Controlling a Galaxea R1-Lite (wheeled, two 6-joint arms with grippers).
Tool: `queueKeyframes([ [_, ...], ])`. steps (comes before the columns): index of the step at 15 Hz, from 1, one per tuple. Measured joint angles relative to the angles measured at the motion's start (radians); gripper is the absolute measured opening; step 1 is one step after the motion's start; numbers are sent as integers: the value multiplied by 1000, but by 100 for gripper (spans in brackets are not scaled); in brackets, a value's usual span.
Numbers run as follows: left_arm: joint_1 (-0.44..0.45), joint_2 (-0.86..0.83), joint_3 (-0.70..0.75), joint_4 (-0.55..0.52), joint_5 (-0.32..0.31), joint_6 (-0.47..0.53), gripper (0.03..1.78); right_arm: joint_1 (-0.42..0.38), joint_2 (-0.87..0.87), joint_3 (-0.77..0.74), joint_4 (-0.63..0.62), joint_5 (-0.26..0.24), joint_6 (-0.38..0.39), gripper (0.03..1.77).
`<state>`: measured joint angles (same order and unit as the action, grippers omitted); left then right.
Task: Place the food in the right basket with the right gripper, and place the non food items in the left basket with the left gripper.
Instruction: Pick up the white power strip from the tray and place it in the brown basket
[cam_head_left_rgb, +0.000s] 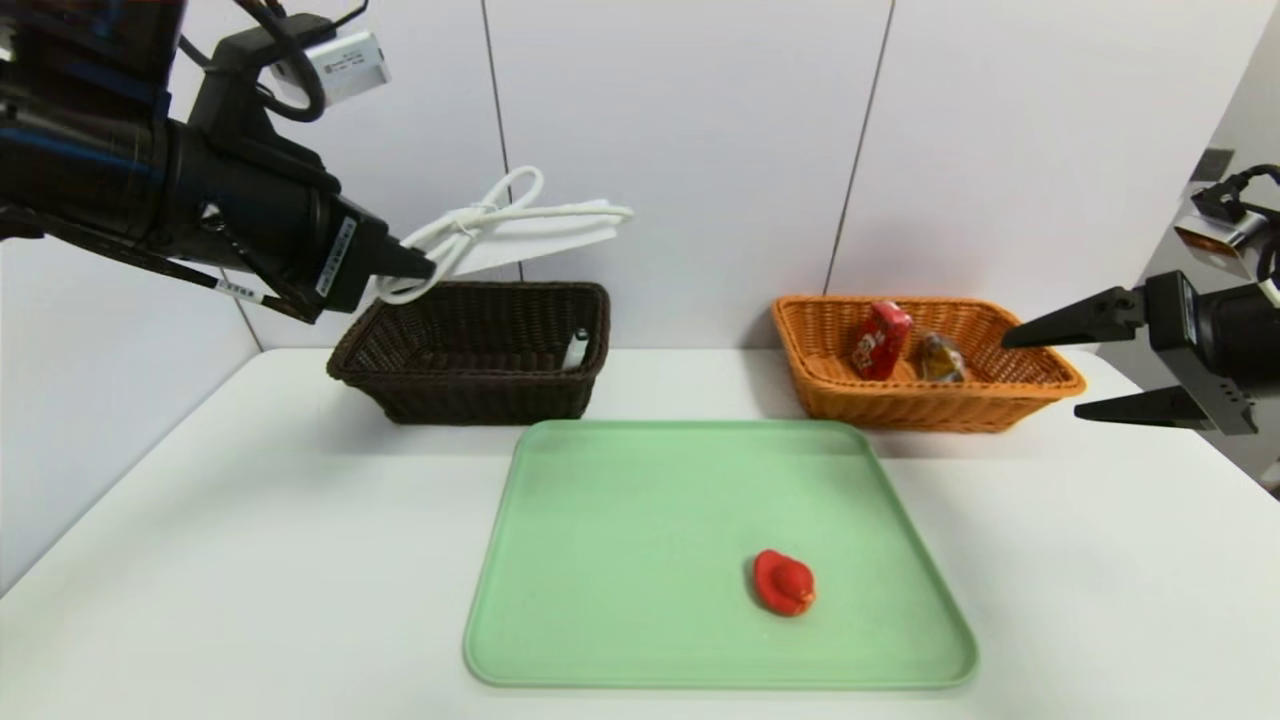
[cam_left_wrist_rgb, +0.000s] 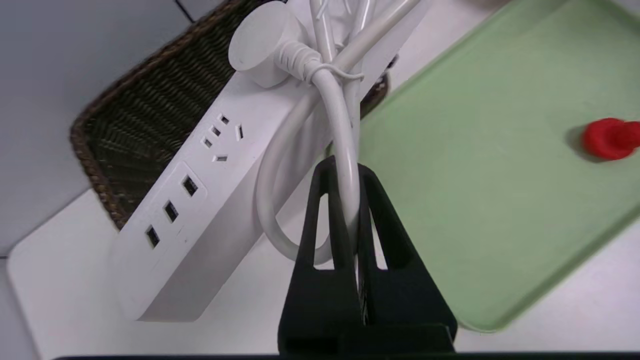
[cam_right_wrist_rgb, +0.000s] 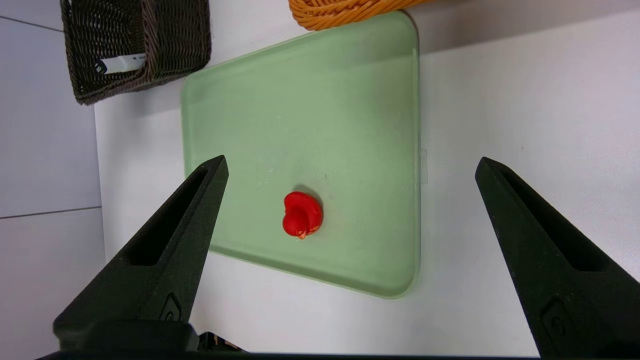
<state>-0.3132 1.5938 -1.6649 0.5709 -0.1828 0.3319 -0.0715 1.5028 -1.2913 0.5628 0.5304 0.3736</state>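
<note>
Both food items are done: the red drink carton (cam_head_left_rgb: 880, 340) and the brown snack packet (cam_head_left_rgb: 940, 358) lie in the orange basket (cam_head_left_rgb: 1040, 385), just past the right fingers (cam_head_left_rgb: 1085, 365). Those fingers are spread wide and hold nothing, parked at the basket's outer end. The white marker (cam_right_wrist_rgb: 120, 63) already lies in the dark basket (cam_head_left_rgb: 400, 370). The left fingers (cam_left_wrist_rgb: 344, 200) are pressed together on a loop of the cord, and the power strip (cam_left_wrist_rgb: 190, 200) hangs from that pinch in the air, stretching out beyond the fingertips above the dark basket. By my reading it is about to go in. After that only the red rubber duck (cam_head_left_rgb: 783, 582) is left, alone on the green tray (cam_head_left_rgb: 620, 560) on the counter (cam_head_left_rgb: 200, 560), well apart from both sets of fingers
</note>
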Motion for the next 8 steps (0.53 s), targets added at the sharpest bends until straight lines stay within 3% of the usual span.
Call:
queueKeyframes([
  [4, 122, 66, -1, -11, -1, 213, 8, -2, 1, 3, 3, 0, 0, 171],
  [8, 162, 145, -5, -117, -10, 252, 8, -22, 8, 11, 1, 0, 0, 171],
])
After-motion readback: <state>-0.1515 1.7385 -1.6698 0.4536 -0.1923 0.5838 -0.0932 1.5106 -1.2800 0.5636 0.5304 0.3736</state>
